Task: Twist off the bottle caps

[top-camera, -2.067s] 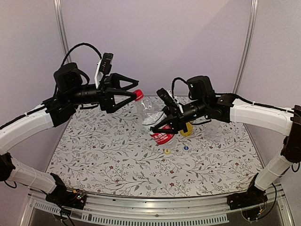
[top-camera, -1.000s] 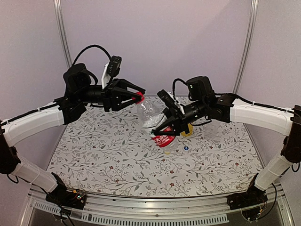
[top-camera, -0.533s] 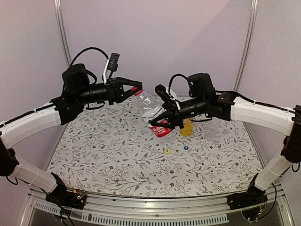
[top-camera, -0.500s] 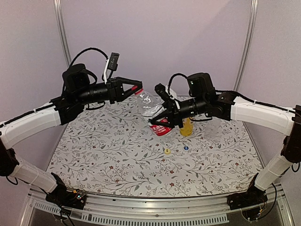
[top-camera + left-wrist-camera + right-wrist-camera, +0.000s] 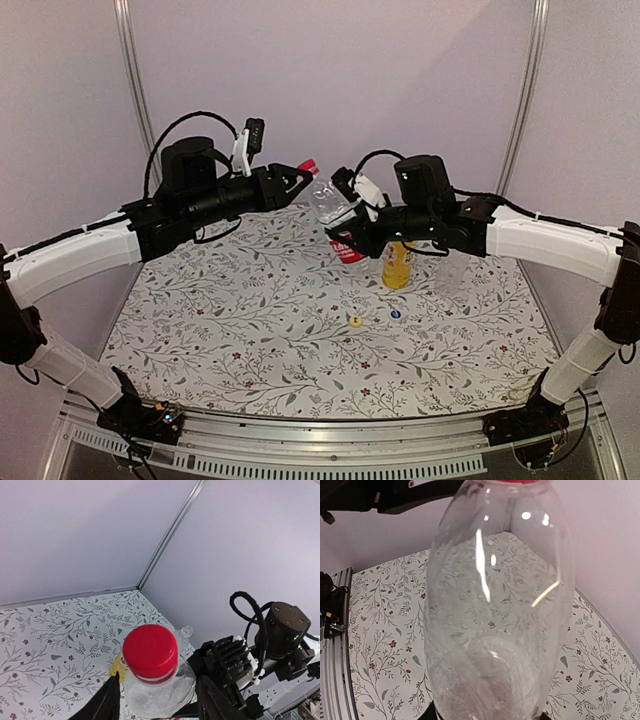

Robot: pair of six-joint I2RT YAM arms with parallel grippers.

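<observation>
Pale lilac walls surround a table [image 5: 200,330] covered in floral-print cloth. From above, the right gripper [image 5: 347,228] pinches a clear labelled bottle [image 5: 338,212], which is lifted off the table and tilted, its red cap [image 5: 309,167] pointing toward the left gripper [image 5: 300,180]. Just beside it a yellow-orange bottle [image 5: 397,263] stands uncapped. A yellow cap [image 5: 355,321] and a blue cap [image 5: 395,314] lie loose on the cloth nearby. The left wrist view shows what the overhead cannot: the left fingers [image 5: 107,704] are spread either side of the bottle's shoulder, clear of the cap. The right wrist view is filled by the bottle's clear body, with that gripper's jaws almost hidden beneath it.
</observation>
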